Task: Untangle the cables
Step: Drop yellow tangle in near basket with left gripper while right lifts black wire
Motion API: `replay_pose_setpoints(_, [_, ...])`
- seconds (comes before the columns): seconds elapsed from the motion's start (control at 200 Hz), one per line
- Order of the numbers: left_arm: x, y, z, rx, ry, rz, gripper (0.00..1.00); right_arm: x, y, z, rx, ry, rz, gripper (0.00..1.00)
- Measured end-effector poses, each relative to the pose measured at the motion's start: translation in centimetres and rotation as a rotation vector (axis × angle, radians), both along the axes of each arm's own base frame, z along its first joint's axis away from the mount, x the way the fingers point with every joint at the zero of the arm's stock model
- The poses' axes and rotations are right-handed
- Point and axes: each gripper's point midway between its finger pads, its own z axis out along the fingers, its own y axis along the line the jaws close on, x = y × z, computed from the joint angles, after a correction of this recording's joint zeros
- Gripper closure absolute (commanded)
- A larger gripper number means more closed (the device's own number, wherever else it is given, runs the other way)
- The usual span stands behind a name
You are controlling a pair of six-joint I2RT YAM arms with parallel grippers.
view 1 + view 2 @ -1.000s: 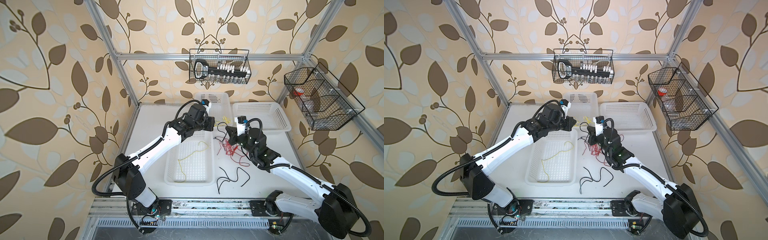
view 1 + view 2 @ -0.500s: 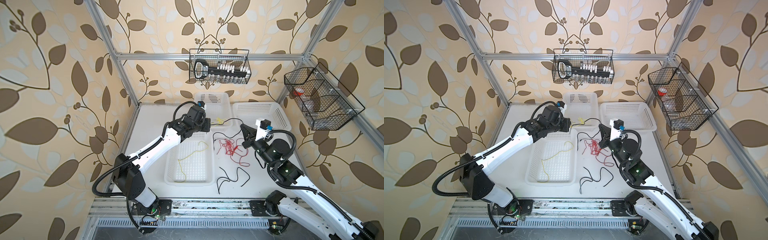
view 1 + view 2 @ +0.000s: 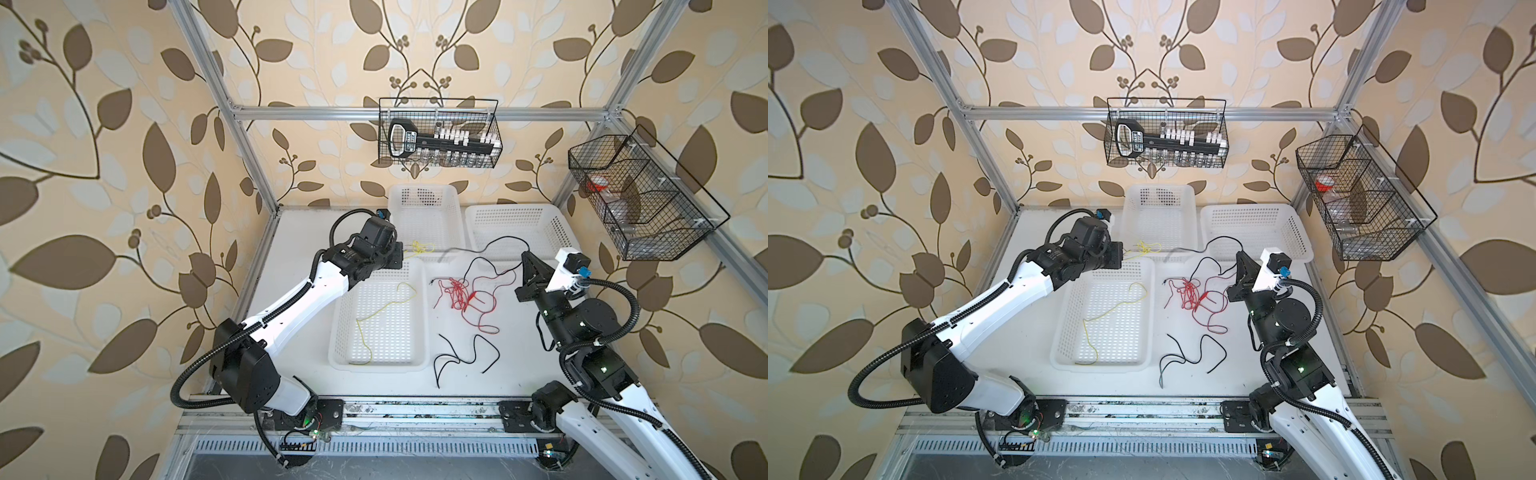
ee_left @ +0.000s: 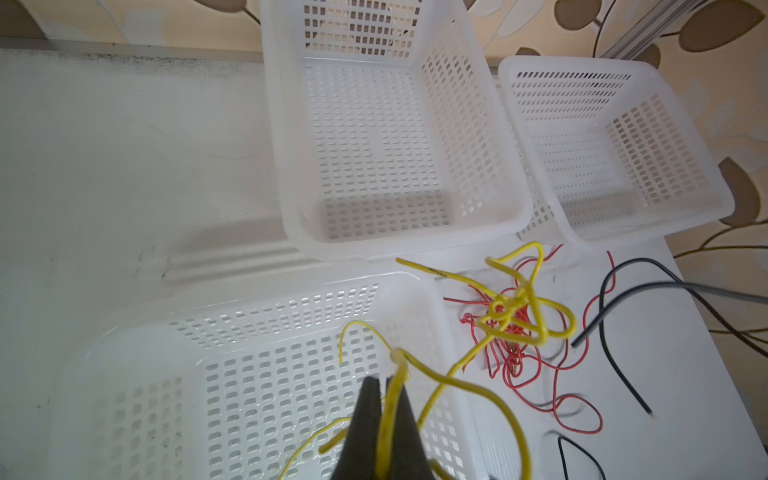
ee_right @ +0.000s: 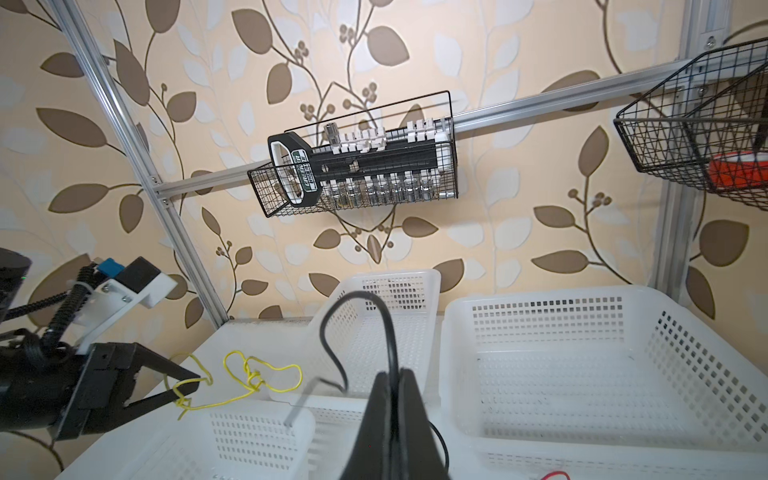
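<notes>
Back toward its own side went the right gripper, pulling the black cable, pinched tight.
The left gripper squeezes the knotted yellow cable; red cables lie on the table between. Light, floppy stuff, I think: grab beside the knot.

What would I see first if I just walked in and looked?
The left gripper pinches a knotted yellow cable over the far end of the near basket, while the right gripper holds a black cable up on the right. Between them, a messy heap of red cables lies on the white table.
</notes>
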Motion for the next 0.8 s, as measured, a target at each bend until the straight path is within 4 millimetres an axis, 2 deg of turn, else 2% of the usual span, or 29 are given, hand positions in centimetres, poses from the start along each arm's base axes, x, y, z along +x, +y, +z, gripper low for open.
replay_pose_setpoints(0.18, [-1.0,1.6,-0.6,0.029,0.008,0.028,1.0,0.1,-0.5,-0.7,-0.01,0.028,-0.027,1.0])
replay_pose_setpoints(0.455, [-3.6,3.7,-4.9,0.104,0.111,0.052,1.0,0.6,-0.1,-1.6,-0.031,0.063,-0.02,1.0])
replay_pose_setpoints(0.57, [-4.7,4.6,-6.7,0.124,0.149,0.072,1.0,1.4,0.7,-1.9,-0.059,0.098,0.002,1.0])
replay_pose_setpoints(0.69, [-5.8,5.5,-8.5,0.141,0.188,0.091,1.0,2.8,1.9,-1.3,-0.08,0.118,0.034,1.0])
replay_pose_setpoints(0.8, [-6.4,5.9,-9.6,0.15,0.215,0.103,0.95,4.5,3.2,-0.9,-0.094,0.136,0.062,1.0])
